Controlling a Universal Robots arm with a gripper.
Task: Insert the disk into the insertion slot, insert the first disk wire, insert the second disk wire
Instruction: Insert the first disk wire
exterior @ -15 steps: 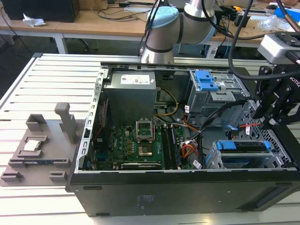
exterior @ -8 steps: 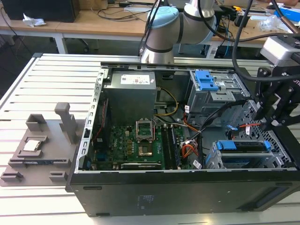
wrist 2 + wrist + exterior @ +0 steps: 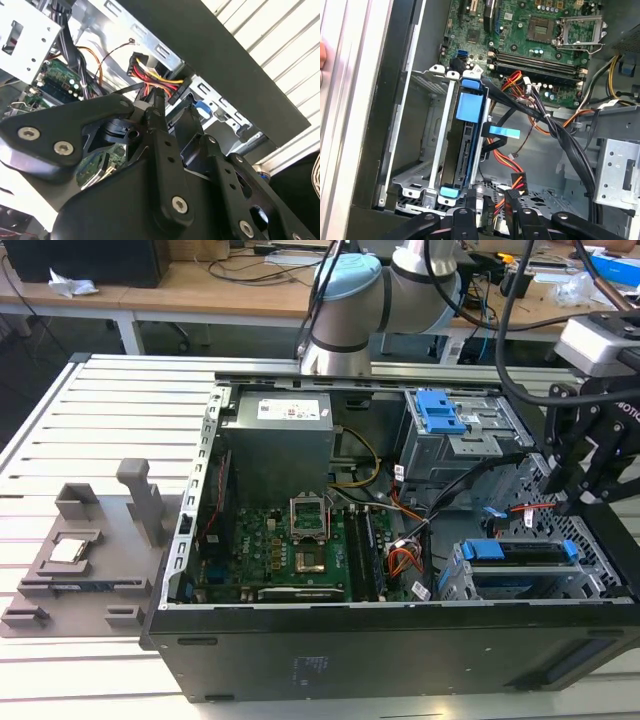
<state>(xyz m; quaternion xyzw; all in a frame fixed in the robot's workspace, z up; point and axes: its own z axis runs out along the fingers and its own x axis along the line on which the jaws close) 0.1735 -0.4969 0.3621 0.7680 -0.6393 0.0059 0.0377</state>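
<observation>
- Closest to the camera was the black gripper (image 3: 491, 201), which was seen in both wrist views, just beside a bunch of red, yellow and black wires (image 3: 506, 165).
- The gripper was partly open, but it could not be told whether a wire was held by it.
- A black plug (image 3: 517, 181) was seen at the end of the wires, near the disk (image 3: 467, 150) but apart from it.
- The disk was already pushed into the insertion slot (image 3: 440, 140), with its bright blue frame around it.
- At the lower right of the exterior view, the disk was seen standing on its edge inside the silver cage, and the gripper was placed just above it, near the right edge.
- A taller grey metal box (image 3: 470, 445) with a blue latch (image 3: 438, 410) was seen at the upper right, behind the cage.
- A green board (image 3: 285, 550) was seen in the middle of the frame, with a grey power box (image 3: 280, 430) above it.
- All of these were held in a black computer case (image 3: 350, 655), which was laid open on a slatted table (image 3: 60, 440).
- A grey holder (image 3: 90, 540) was set on the table at the exterior view's left, beside the case.
</observation>
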